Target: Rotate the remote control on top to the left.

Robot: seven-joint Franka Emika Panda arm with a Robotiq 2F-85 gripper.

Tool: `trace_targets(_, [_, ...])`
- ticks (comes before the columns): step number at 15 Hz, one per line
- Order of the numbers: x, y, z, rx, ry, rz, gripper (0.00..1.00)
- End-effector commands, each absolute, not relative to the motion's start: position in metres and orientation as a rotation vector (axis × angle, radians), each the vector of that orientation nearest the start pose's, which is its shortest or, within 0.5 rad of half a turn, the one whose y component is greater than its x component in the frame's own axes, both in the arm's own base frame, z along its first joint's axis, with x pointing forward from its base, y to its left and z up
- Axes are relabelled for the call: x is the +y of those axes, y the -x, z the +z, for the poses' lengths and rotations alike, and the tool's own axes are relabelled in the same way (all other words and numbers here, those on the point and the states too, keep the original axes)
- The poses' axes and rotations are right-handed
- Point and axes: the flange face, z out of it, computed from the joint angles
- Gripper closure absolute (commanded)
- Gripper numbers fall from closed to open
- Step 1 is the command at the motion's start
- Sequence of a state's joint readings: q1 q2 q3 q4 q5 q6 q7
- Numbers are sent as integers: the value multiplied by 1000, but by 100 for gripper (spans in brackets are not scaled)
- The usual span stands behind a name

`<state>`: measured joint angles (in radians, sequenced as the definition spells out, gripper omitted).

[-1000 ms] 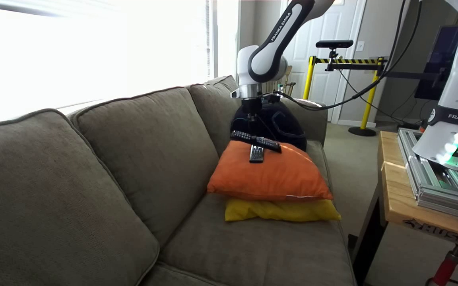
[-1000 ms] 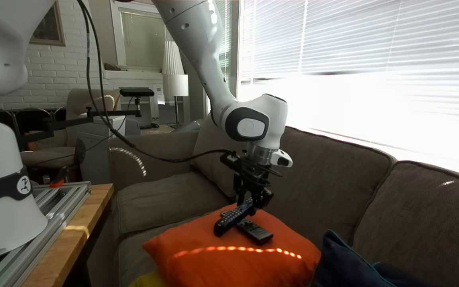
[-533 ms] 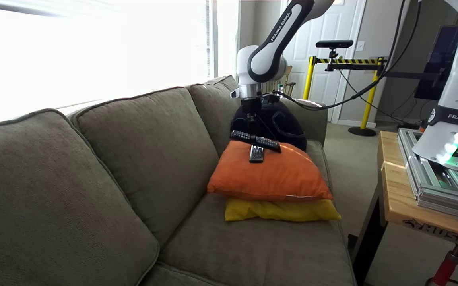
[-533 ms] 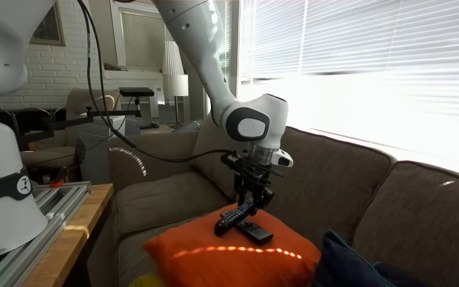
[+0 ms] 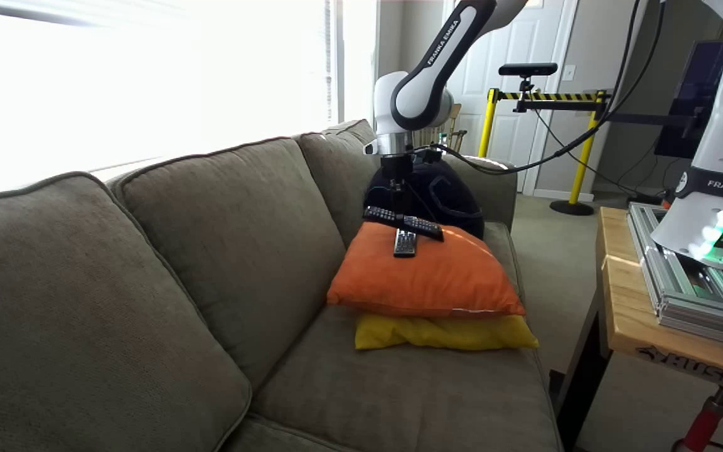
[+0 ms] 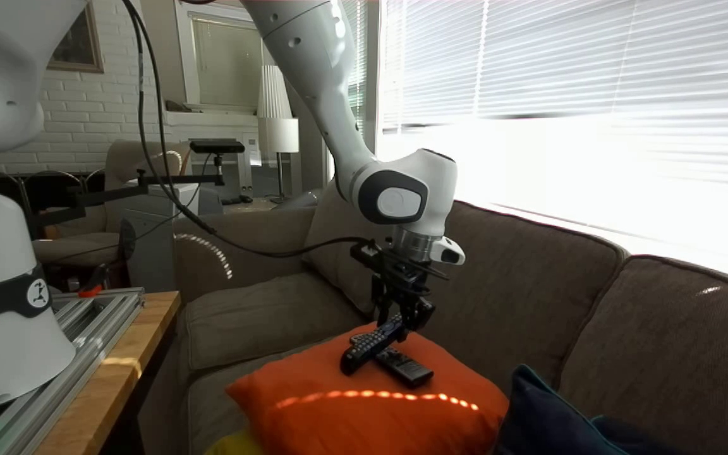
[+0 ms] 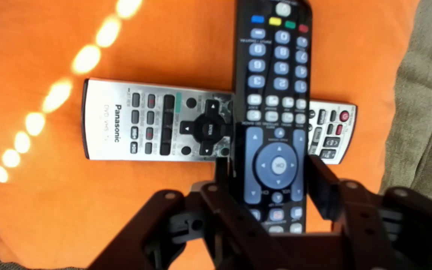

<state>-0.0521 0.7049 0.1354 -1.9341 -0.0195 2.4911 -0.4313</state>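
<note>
The remote control (image 7: 272,112) is black with pale buttons. It lies crosswise over a silver remote (image 7: 156,123) on an orange cushion (image 7: 126,206). Both exterior views show the black remote control (image 5: 424,226) (image 6: 370,346) on top and the silver one (image 5: 405,243) (image 6: 407,366) beneath it. My gripper (image 7: 266,163) comes in from the bottom of the wrist view. Its fingers (image 7: 319,183) stand at both long sides of the black remote, against its edges, near the round OK pad. The gripper (image 6: 392,330) points down from above. The near end of the remote is hidden behind the gripper.
A yellow cushion (image 5: 443,333) lies under the orange one on the sofa seat (image 5: 424,395). A dark navy bundle (image 5: 446,185) sits close to the cushions; it also shows in an exterior view (image 6: 550,420). The sofa back (image 6: 515,278) rises beside the arm. A wooden table (image 5: 644,326) carries the robot base.
</note>
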Motion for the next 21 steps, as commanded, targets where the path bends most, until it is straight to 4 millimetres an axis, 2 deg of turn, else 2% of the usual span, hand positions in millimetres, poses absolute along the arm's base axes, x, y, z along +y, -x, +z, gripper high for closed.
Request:
trace_targets(1, [51,-596,108,-758,2937,192,46])
trace_targets(4, [51,-596,108,-758,2937,192,46])
trace_targets(5, [51,-596,109,-755,2937,195,21])
trace_targets(6, [51,-596,110,-752,2942,181,20])
trace_targets(7, [51,-596,108,-757,2938,190,39])
trace_targets(9, [51,-596,108,-757,2938,190,24])
trace_targets(10, [51,-596,108,-757,2938,190,21])
trace_targets(15, [51,-596,108,-756,2938,190,20])
trace_targets(16, [51,-595,113,-751,2936,180,5])
trace_targets(18, [52,-595,120,-755,2933,164,0])
trace_targets(21, [53,-596,121,-773,2937,147,0])
